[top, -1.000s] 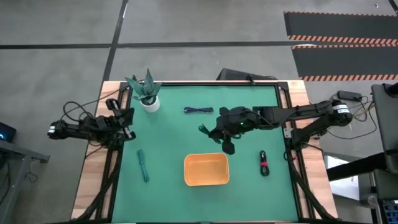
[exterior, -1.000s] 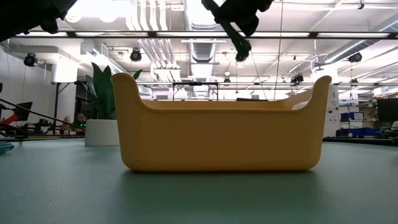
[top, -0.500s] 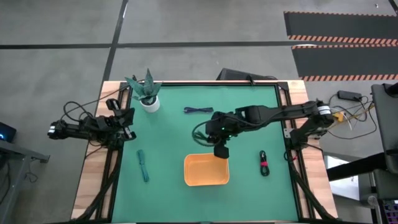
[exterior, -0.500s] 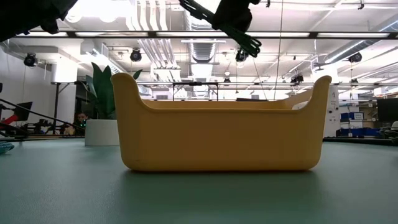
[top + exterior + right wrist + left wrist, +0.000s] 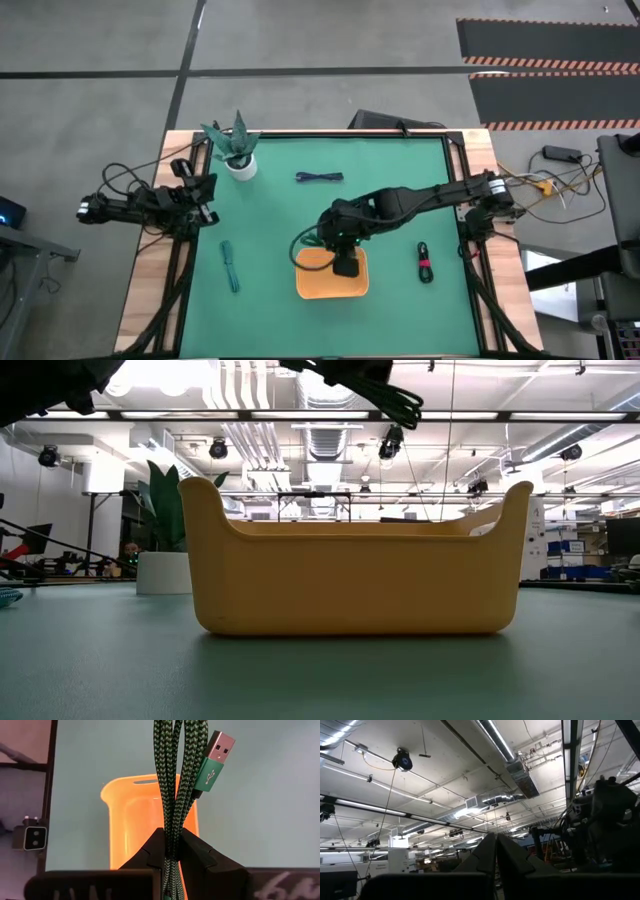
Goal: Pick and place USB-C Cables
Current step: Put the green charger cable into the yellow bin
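The orange tray sits near the front edge of the green worktop, about midway between its left and right edges; the low view shows its yellow-orange wall standing upright on the mat. Directly over the tray's rear part hangs the right gripper, its fingers pressed together on the green cable, pinching the braided bundle so that its strands run up between them and a metal-tipped green plug shows at the bundle's free end; from above, a loop of that green cable trails off toward the tray's rear left corner. Toward the front left of the worktop lies the teal cable, stretched out flat and well apart from the tray. Near the right edge, beside the tray, lies the black cable with a red band. Farther back, around the middle, the dark blue cable rests flat. At the rear left corner stands a potted plant. The left gripper waits at the worktop's left edge, its claw pressed shut on nothing.
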Controlling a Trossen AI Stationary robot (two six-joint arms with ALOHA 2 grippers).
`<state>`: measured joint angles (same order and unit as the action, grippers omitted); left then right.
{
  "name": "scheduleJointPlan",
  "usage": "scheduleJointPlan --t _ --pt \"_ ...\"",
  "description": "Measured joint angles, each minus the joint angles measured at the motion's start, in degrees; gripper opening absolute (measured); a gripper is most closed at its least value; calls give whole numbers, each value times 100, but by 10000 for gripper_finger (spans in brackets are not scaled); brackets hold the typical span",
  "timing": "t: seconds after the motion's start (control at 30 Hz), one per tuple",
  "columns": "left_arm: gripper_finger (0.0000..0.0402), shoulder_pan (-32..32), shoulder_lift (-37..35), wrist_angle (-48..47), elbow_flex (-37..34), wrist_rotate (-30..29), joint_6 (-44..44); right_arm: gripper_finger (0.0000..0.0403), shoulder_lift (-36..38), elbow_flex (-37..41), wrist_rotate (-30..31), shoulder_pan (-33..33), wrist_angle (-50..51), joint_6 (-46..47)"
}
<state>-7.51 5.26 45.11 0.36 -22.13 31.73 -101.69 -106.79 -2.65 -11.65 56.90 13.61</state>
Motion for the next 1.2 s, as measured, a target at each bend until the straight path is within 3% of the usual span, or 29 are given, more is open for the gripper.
scheduleJointPlan --t 0.57,1.2 --pt "0 0 0 -71 0 -2 -1 27 -1506 -2091 30 -410 1330 45" --pt "0 -2 0 -112 -1 0 -6 27 -2264 -2334 128 -463 2678 190"
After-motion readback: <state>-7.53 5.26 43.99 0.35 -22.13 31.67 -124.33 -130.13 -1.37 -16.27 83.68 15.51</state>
